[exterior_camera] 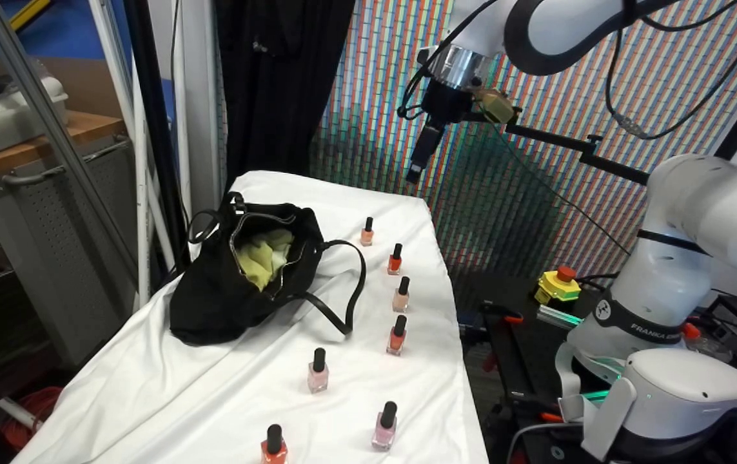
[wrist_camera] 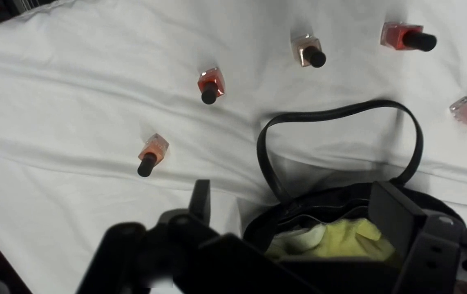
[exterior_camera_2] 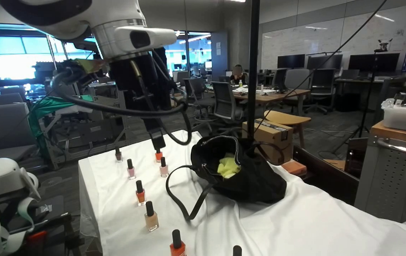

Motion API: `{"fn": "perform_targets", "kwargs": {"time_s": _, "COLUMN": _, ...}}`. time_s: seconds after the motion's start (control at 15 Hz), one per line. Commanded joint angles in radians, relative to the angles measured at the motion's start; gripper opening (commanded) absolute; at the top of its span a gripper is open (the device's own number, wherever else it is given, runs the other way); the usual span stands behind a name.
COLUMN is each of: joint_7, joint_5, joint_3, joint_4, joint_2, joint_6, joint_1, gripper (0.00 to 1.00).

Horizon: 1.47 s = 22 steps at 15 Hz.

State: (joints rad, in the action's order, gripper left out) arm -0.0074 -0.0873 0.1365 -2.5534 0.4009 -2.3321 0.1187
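So the black two-finger gripper [wrist_camera: 291, 188] has its jaws spread wide, nothing gripped, just hanging in the air. Look down past them in the wrist view and there's a slouchy black fabric handbag [exterior_camera: 213, 303], unzipped, yellow fabric [exterior_camera: 266, 258] showing inside. Past one fingertip in that view stands a peach-coloured glass nail polish bottle [wrist_camera: 154, 150], black-capped. The other small bottles [exterior_camera: 400, 300], mostly reds and pinks, stand upright on the white cloth [exterior_camera: 213, 386] near the bag.

Progress-wise, my read is no grasp's under way: every bottle I can spot is out on the cloth, none showing in the bag's mouth. Can't tell what's deeper in. Writing: the black band [exterior_camera: 648, 330] on the white robot arm [exterior_camera: 671, 270] says FRANKA plus a cut-off second word. Bottle labels, if any, are unreadable.
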Motion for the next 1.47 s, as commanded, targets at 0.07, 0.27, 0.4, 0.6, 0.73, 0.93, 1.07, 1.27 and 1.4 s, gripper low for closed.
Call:
{"fn": "perform_targets", "kwargs": {"time_s": 0.07, "joint_7": -0.030, "joint_5": 0.032, "joint_3": 0.040, "joint_4": 0.102, "joint_2": -0.177, "joint_6": -0.076, "joint_1": 0.022, "gripper": 1.00}}
{"fn": "perform_targets", "kwargs": {"time_s": 0.27, "joint_7": -0.017, "joint_5": 0.058, "joint_3": 0.057, "joint_4": 0.140, "joint_2": -0.257, "joint_6": -0.111, "joint_1": 0.037, "gripper": 1.00}}
{"fn": "perform_targets", "kwargs": {"time_s": 0.4, "joint_7": -0.006, "joint_5": 0.081, "joint_3": 0.068, "joint_4": 0.167, "joint_2": -0.305, "joint_6": -0.124, "joint_1": 0.051, "gripper": 1.00}}
{"fn": "perform_targets", "kwargs": {"time_s": 0.6, "joint_7": 0.003, "joint_5": 0.127, "joint_3": 0.082, "joint_4": 0.194, "joint_2": -0.360, "joint_6": -0.126, "joint_1": 0.072, "gripper": 1.00}}
{"fn": "perform_targets", "kwargs": {"time_s": 0.73, "joint_7": 0.025, "joint_5": 0.151, "joint_3": 0.086, "joint_4": 0.209, "joint_2": -0.394, "joint_6": -0.125, "joint_1": 0.084, "gripper": 1.00}}
{"fn": "perform_targets", "kwargs": {"time_s": 0.93, "joint_7": 0.088, "joint_5": 0.155, "joint_3": 0.088, "joint_4": 0.234, "joint_2": -0.450, "joint_6": -0.135, "joint_1": 0.098, "gripper": 1.00}}
{"fn": "perform_targets", "kwargs": {"time_s": 1.07, "joint_7": 0.143, "joint_5": 0.157, "joint_3": 0.089, "joint_4": 0.247, "joint_2": -0.485, "joint_6": -0.145, "joint_1": 0.103, "gripper": 1.00}}
{"fn": "perform_targets", "kwargs": {"time_s": 1.27, "joint_7": 0.221, "joint_5": 0.171, "joint_3": 0.090, "joint_4": 0.275, "joint_2": -0.541, "joint_6": -0.148, "joint_1": 0.104, "gripper": 1.00}}
{"fn": "perform_targets", "kwargs": {"time_s": 1.4, "joint_7": 0.264, "joint_5": 0.185, "joint_3": 0.093, "joint_4": 0.289, "joint_2": -0.571, "joint_6": -0.156, "joint_1": 0.105, "gripper": 1.00}}
